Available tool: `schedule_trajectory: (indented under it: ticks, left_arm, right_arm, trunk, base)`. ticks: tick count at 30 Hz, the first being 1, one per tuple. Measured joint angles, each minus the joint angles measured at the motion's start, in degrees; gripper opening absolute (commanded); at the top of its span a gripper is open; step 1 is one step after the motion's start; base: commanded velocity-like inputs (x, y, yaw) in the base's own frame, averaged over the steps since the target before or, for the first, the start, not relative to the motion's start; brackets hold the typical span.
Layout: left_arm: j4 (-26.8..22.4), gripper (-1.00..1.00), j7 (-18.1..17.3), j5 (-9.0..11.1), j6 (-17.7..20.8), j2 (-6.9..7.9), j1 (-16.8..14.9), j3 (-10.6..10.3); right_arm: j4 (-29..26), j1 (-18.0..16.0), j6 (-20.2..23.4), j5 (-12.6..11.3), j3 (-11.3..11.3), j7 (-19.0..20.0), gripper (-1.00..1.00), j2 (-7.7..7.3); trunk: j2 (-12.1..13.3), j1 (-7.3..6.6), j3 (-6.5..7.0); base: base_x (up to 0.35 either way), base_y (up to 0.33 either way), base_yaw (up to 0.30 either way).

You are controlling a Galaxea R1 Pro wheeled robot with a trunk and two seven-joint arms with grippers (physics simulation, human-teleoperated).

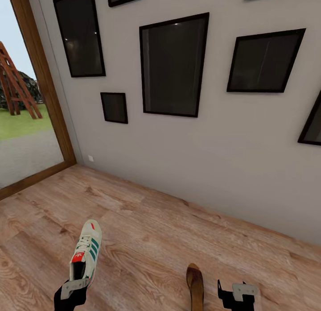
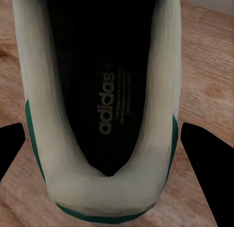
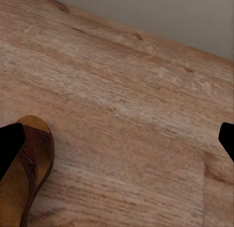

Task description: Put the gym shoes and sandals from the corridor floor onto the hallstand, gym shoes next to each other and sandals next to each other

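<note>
The left tool (image 1: pixel 73 288) is gripping a sneaker (image 1: pixel 87 253) by its heel above the floor (image 1: pixel 156 230) — the right tool (image 1: pixel 237 293) is standing open, a sandal (image 1: pixel 195 284) just beside it.

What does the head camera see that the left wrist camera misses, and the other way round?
Head view alone: the wall's dark picture frames, a glass door onto grass, a brown sandal and the right gripper. Left wrist view alone: the gym shoe's dark insole with "adidas" printed on it. Both share the white gym shoe, the wood floor and the left gripper, fingers either side of the heel.
</note>
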Motion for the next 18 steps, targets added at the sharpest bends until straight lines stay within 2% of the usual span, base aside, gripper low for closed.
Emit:
schedule_trajectory:
  ticks: [5,12,18]
  left_arm:
    - [0.01,-1.00,0.00,0.00,0.00,0.00,0.00,0.00]
    - [0.02,-1.00,0.00,0.00,0.00,0.00,-0.02,0.00]
    - [0.00,-1.00,0.00,0.03,0.00,0.05,0.00,0.00]
  right_arm:
    - [-0.01,0.00,0.05,0.00,0.00,0.00,1.00,0.00]
    - [-0.02,0.01,0.06,0.00,0.01,-0.01,1.00,-0.01]
    - [0.00,0.00,0.08,0.00,0.00,0.00,1.00,0.00]
  trunk:
    - [0.00,0.01,0.00]
    - [0.00,0.01,0.00]
    - [0.00,0.01,0.00]
  base:
    - [0.021,0.010,-0.048]
    - [0.004,0.002,-0.209]
    - [0.001,0.000,-0.069]
